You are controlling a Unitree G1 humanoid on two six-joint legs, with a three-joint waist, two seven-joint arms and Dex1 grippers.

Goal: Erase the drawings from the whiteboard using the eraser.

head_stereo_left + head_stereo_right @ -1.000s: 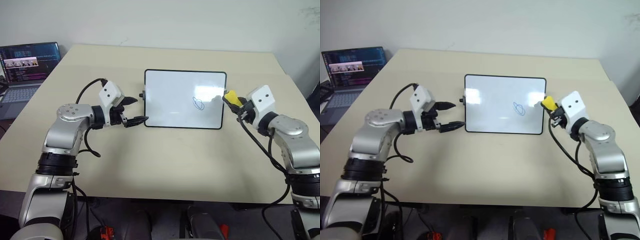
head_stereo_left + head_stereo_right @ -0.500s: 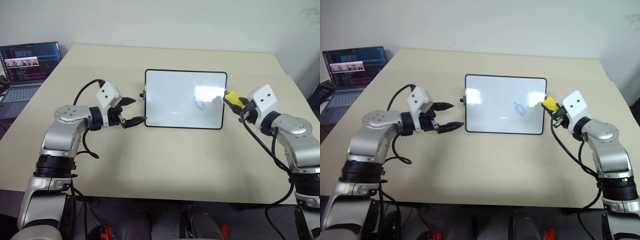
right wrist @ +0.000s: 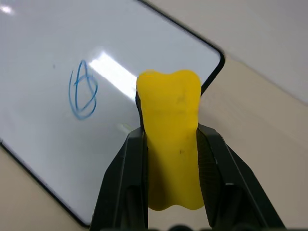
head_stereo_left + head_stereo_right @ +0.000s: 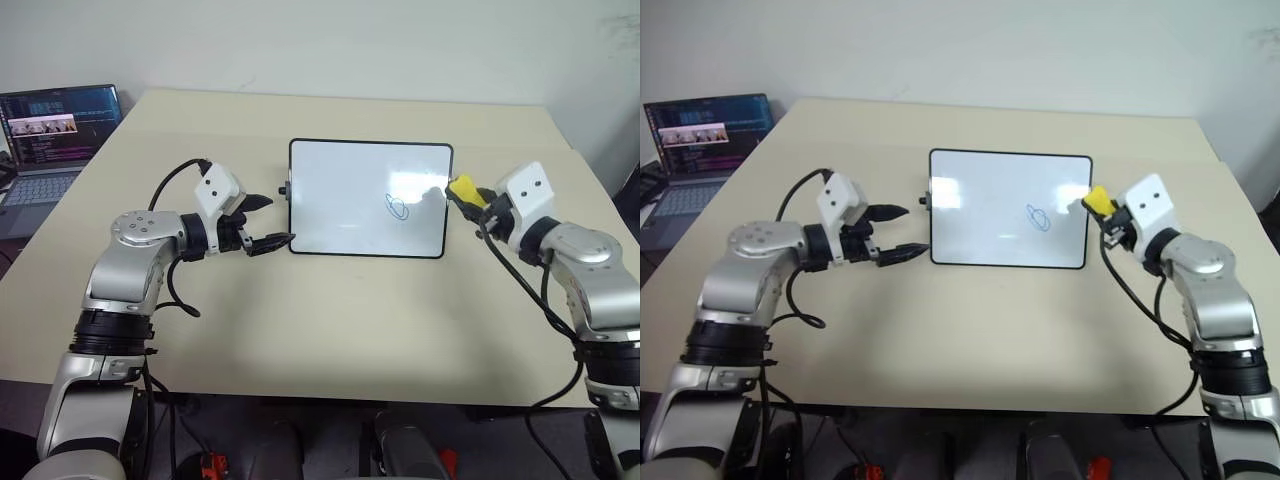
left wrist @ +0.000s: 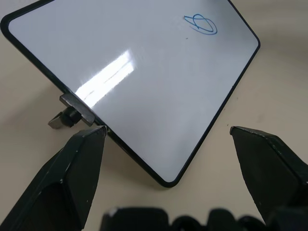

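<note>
Our right end effector (image 3: 171, 144) is pinching the eraser (image 3: 171, 139) between its two black fingers (image 3: 126, 178). The yellow block sticks out past the fingertips, so the free end can rub the board. We hold it just past the right edge of the whiteboard (image 4: 340, 180), near the far right corner, and we think it is not pressing on the white part yet.

Our left end effector (image 4: 263, 221) is spread wide. One finger (image 5: 72, 168) sits close to the little black knob (image 5: 65, 118) on the board's left side, and the other finger is close to the near left corner. We think it waits there to keep the board from sliding when the eraser pushes. We cannot tell if it touches the frame.

The whiteboard stands propped up in the middle of the desk (image 4: 330, 330). Of the drawings, we can see one blue looped oval (image 4: 398, 207), on the right part of the board, nearer to the eraser hand. That makes it an easy reach for the right arm. The rest of the board looks clean, with just bright light spots on it.

A laptop (image 4: 45, 140) stands open at the far left corner of the desk, well apart from the work.
</note>
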